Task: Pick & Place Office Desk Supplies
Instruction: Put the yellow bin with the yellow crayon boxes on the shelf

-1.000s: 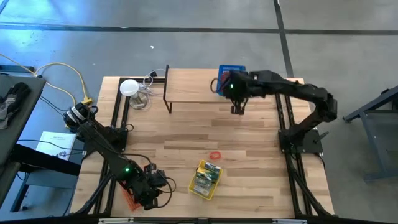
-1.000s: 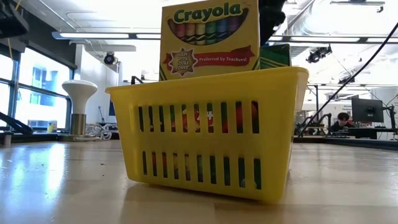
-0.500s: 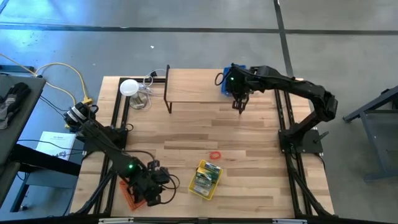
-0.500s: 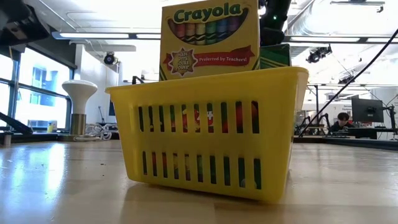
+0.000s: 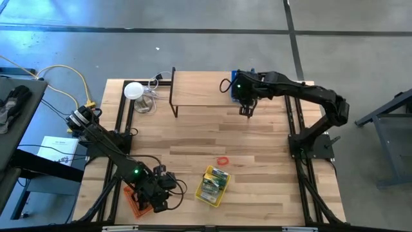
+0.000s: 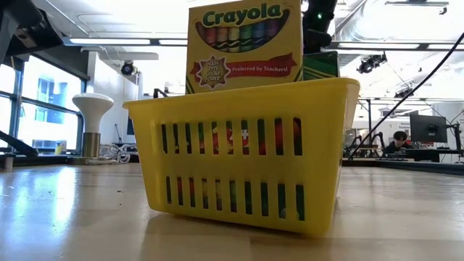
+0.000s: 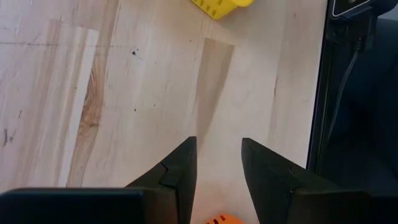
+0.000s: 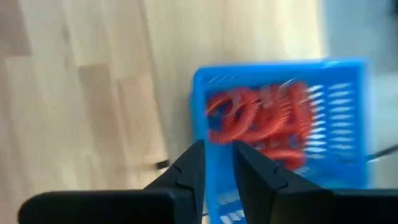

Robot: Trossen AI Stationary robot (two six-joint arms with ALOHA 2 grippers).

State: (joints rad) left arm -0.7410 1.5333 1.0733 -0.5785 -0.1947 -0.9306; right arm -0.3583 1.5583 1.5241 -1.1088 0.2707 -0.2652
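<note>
The right gripper (image 5: 247,111) hangs over the far right part of the wooden surface (image 5: 193,135), just near of the blue basket (image 5: 239,84) that sits at the far edge. In the right wrist view its jaws stand a narrow gap apart with nothing between them, above the blue basket (image 8: 280,124), which holds a heap of red rubber bands (image 8: 261,118). One red rubber band (image 5: 223,160) lies alone on the surface near the middle, just beside the yellow basket (image 5: 213,185), which holds a Crayola box (image 6: 244,45). The left gripper (image 5: 162,196) hovers over the near left corner, jaws parted and empty, beside an orange item (image 5: 135,203).
</note>
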